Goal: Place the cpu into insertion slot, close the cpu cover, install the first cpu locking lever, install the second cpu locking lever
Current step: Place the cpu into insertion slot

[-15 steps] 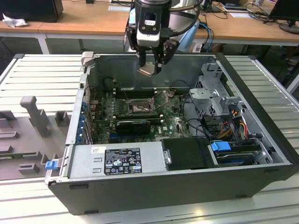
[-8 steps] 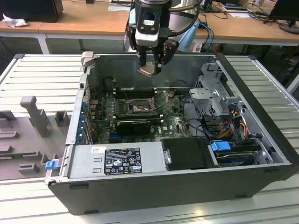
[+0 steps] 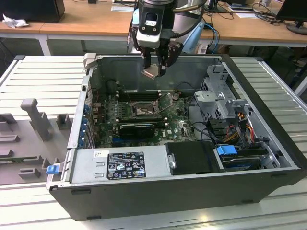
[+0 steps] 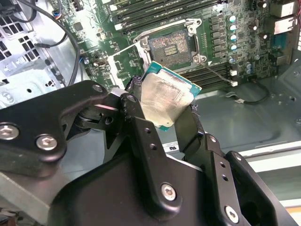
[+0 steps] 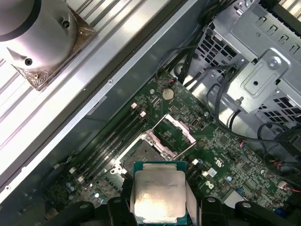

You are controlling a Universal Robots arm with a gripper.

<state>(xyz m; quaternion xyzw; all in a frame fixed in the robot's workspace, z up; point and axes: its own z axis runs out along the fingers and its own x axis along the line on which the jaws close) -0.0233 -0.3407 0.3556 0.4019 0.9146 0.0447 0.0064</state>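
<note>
My gripper (image 3: pixel 154 66) hangs above the open computer case, shut on the cpu (image 3: pixel 150 72), a small square chip with a pale metal face. Both wrist views show the cpu (image 4: pixel 165 96) (image 5: pixel 158 195) pinched by its edges between the black fingers (image 4: pixel 136 113). Below it on the green board lies the insertion slot (image 3: pixel 143 110) (image 4: pixel 171 44) (image 5: pixel 138 153), uncovered and holding nothing. The cpu cover (image 4: pixel 126 63) (image 5: pixel 178 132) stands swung open beside the slot. A thin locking lever (image 4: pixel 217 74) sticks out, unlatched. The cpu is well above the slot, not touching it.
Long black memory slots (image 4: pixel 155 12) run beside the socket. A metal drive cage (image 3: pixel 218 96) with cables fills the case's side on the exterior view's right. The power supply (image 3: pixel 120 165) and a black shroud (image 3: pixel 192 157) sit at the near wall. A grey fixture (image 3: pixel 33 117) stands outside.
</note>
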